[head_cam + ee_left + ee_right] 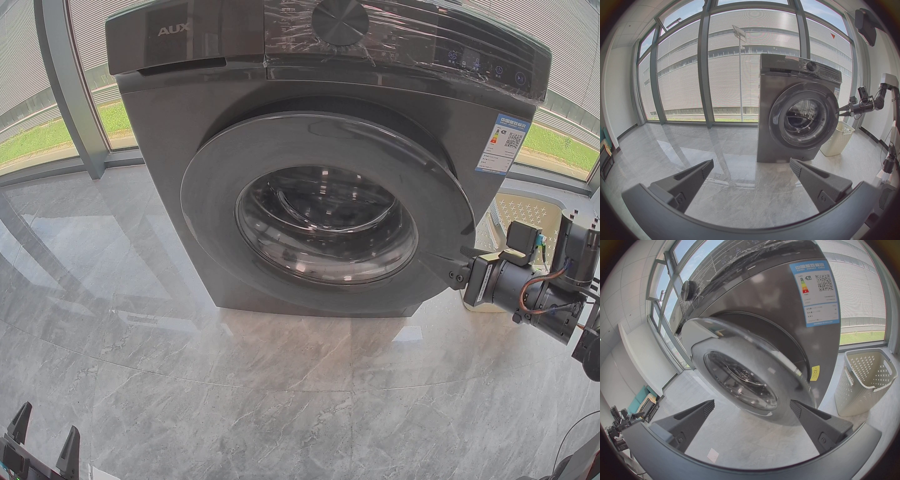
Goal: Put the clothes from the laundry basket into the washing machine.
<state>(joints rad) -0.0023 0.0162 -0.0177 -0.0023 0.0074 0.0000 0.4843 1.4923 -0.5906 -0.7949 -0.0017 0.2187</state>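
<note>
Laundry basket (531, 215) and washing machine (187, 156) stand side by side on the grey marble floor (250, 375), in front of tall windows (681, 78).

Farthest left, low over the floor and well apart from the machine, is the left gripper (49, 420). Its fingers (693, 175) are spread wide with nothing between them.

The dark grey machine is in the middle. Its round door (212, 187) faces the robot, and the drum shows through the glass. I cannot tell whether the door is latched. A blue-edged label (502, 145) sits on the upper right of the front panel.

The right gripper (459, 274) is held level at the door's lower right edge (touching or just beside it, I cannot tell which). Its fingers (815, 421) are spread, with nothing pinched between them.

The cream, perforated basket stands upright on the floor just beside the machine's right side, near the window. Its rim and part of its inner walls are in plain sight from the right wrist view.
</note>
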